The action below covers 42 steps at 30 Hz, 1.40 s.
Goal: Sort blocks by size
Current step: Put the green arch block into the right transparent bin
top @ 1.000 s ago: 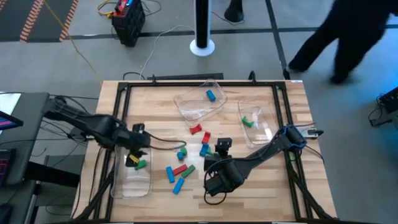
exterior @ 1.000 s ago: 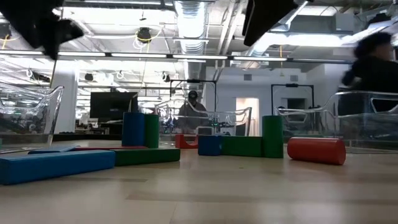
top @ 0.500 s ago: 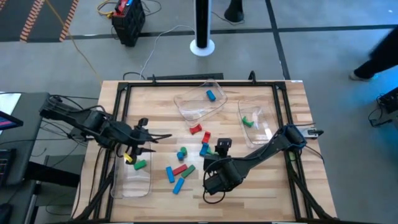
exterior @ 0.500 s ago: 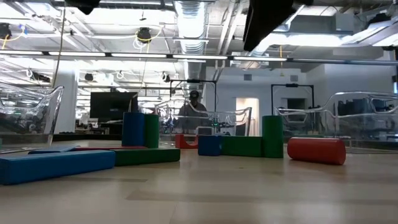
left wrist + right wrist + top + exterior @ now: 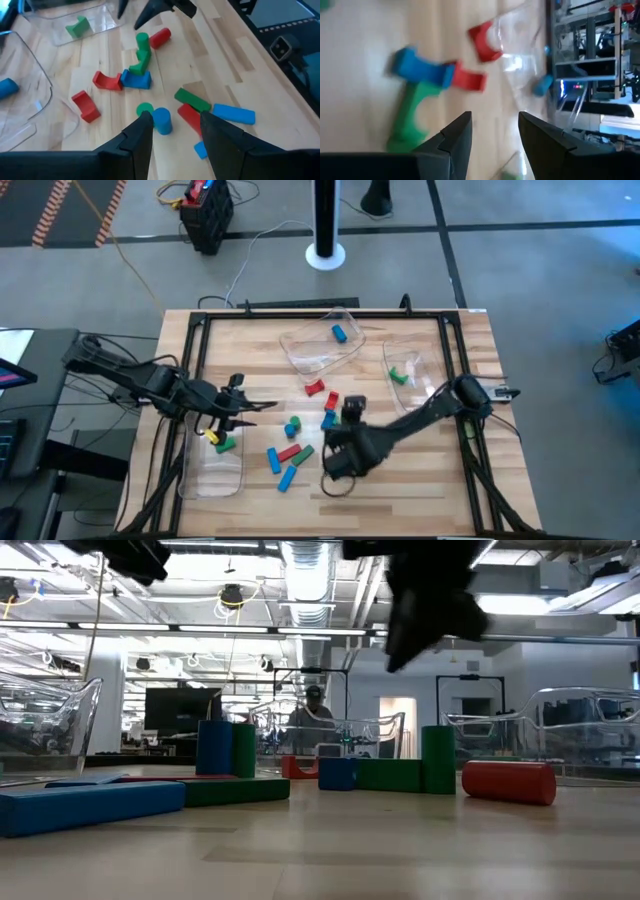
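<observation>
The left gripper [image 5: 262, 405] is held at nine o'clock, fingers apart, empty. The right gripper [image 5: 336, 463] is held at three o'clock beside the blocks [image 5: 288, 452], fingers apart.

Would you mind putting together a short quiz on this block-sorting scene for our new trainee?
1. True or false: the far tray holds a red block.
2. The block in the right-hand tray is: A red, B green, C blue.
3. Is the left gripper or the right gripper holding a block?
Key: 1 false, it holds a blue block. 2 B, a green block. 3 Neither; both are open and empty.
</observation>
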Each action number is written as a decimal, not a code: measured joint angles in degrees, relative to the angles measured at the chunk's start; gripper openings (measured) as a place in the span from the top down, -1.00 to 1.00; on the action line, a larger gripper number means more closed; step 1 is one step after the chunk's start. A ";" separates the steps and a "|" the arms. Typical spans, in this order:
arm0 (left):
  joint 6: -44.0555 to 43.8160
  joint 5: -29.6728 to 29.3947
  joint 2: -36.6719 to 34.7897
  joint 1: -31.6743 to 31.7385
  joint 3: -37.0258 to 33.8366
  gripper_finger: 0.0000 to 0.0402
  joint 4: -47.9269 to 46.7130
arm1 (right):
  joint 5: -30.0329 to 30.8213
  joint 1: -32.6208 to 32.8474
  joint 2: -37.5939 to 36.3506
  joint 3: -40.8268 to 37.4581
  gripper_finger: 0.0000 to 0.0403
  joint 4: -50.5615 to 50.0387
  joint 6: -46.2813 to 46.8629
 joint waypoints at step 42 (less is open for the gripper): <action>2.51 3.48 10.82 0.76 -6.03 0.21 17.12 | -37.62 -9.89 -8.01 -18.11 0.02 34.13 -10.30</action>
